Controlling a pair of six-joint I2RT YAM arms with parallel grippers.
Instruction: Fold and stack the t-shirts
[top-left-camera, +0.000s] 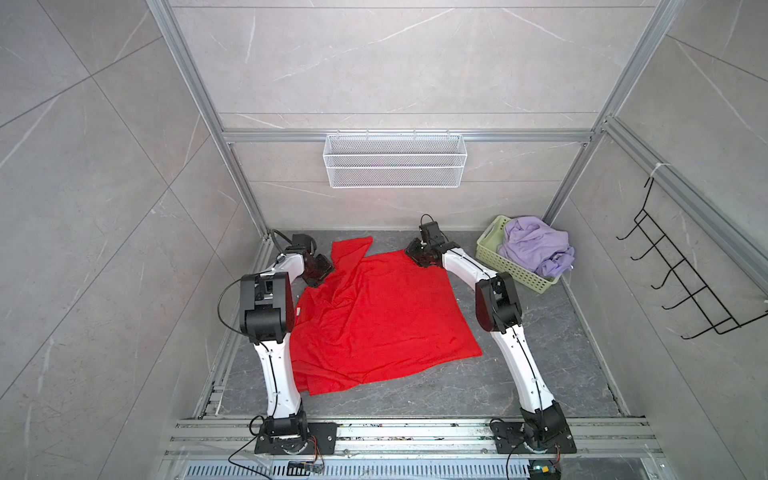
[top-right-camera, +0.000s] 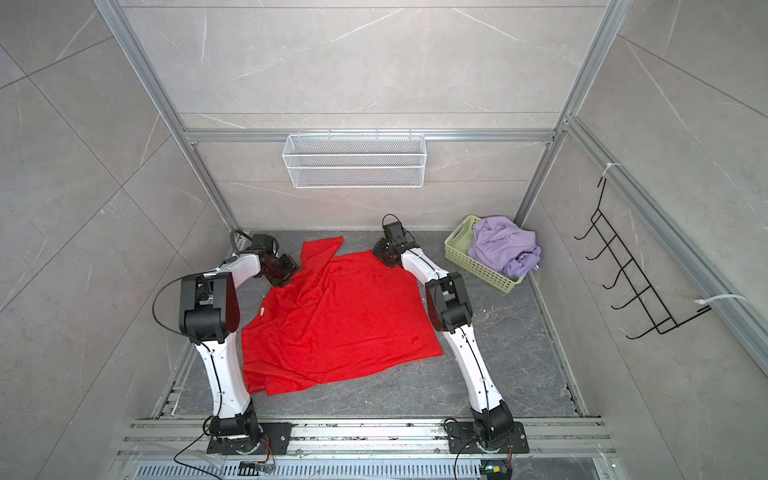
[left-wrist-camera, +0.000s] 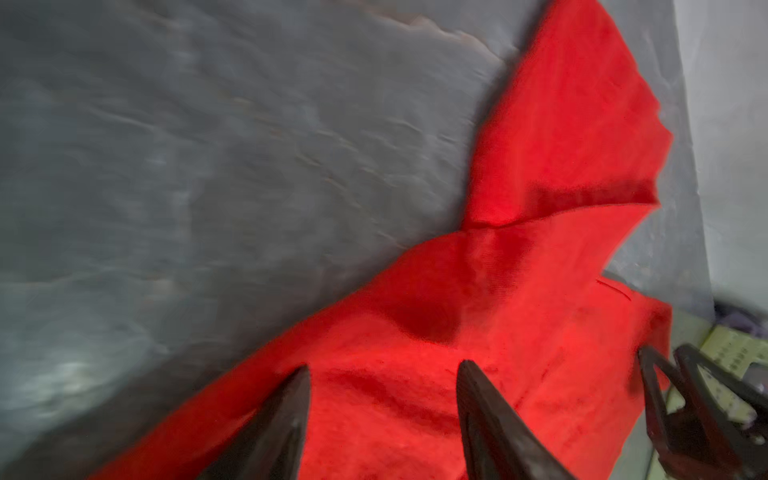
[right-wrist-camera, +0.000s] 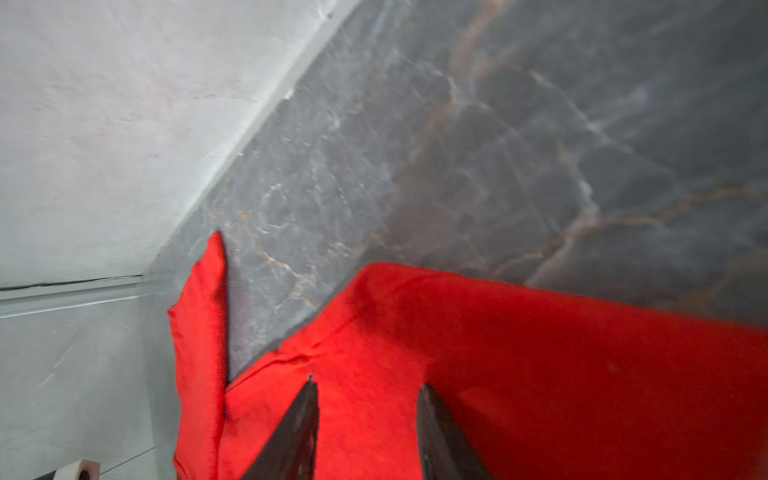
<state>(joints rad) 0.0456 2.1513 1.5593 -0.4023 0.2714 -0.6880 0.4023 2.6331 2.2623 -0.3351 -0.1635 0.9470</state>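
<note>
- Red t-shirt lies rumpled on the grey tabletop between the arms.
- Lilac t-shirt sits bunched in the pale green basket.
- Left gripper: jaws apart above red cloth.
- Right gripper: jaws apart above the shirt's far corner.

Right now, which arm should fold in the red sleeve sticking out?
Probably the left: the left claw hovers open beside the sleeve; the right claw sits at the other far corner of the red t-shirt.

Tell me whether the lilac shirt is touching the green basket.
Touching. In both top views the lilac shirt lies heaped inside the green basket, draped over its rim.
</note>
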